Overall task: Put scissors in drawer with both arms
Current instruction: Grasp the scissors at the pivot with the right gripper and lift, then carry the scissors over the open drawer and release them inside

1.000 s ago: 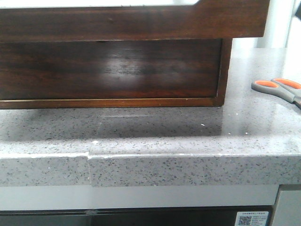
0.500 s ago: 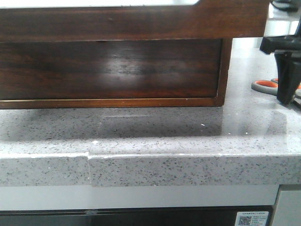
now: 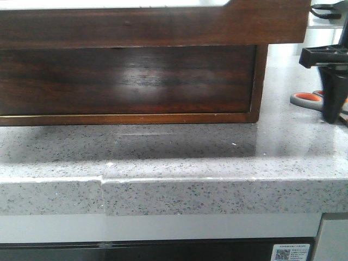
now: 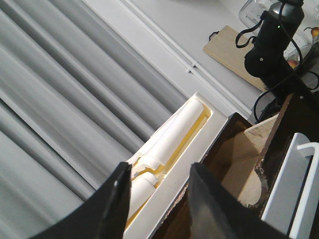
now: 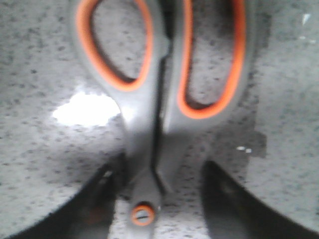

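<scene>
- Hanging over the scissors (image 5: 157, 107), the right gripper (image 5: 157, 199) has its fingers spread, one on each side of the pivot, not touching.
- Scissors lie flat on the counter (image 3: 179, 157), right of the drawer (image 3: 128, 81).
- Left gripper (image 4: 159, 199): fingers apart, holding nothing.

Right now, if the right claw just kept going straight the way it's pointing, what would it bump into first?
Most likely the scissors: the right gripper points down at them, open fingers on either side of the pivot. The grey countertop lies right beneath. How much gap remains is hard to judge.
</scene>
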Available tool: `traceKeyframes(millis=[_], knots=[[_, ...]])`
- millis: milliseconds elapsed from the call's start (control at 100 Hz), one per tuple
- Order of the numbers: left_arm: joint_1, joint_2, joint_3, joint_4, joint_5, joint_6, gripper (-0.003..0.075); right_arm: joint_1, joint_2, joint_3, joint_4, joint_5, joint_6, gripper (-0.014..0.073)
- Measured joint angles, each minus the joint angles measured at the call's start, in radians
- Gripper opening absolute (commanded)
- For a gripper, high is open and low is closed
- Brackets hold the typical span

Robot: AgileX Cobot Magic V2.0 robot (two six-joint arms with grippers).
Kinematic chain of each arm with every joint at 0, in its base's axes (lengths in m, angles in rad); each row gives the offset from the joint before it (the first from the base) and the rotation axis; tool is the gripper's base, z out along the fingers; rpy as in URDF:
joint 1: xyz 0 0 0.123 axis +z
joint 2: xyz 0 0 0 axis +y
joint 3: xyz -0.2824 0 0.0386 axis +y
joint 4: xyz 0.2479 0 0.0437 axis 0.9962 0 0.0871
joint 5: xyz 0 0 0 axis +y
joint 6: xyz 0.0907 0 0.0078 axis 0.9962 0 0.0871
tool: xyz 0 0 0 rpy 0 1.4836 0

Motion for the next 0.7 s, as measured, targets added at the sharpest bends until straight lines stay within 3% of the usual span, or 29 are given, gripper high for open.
traceKeyframes(millis=[130, 240, 520, 700], knots=[[0.000, 0.000, 0.000, 0.000, 0.002, 0.000, 0.0262, 0.000, 0.000, 0.000, -0.015, 0.002, 0.000, 0.0022], [0.000, 0.000, 0.000, 0.000, 0.020, 0.000, 0.0262, 0.000, 0.000, 0.000, -0.015, 0.001, 0.000, -0.0051], [0.000, 0.000, 0.000, -0.011, 0.030, 0.000, 0.0262, 0.000, -0.022, 0.009, -0.001, -0.008, 0.005, -0.0062], [0.000, 0.000, 0.000, -0.015, 0.030, 0.000, 0.0262, 0.000, -0.167, 0.017, 0.013, -0.049, 0.005, -0.0062]])
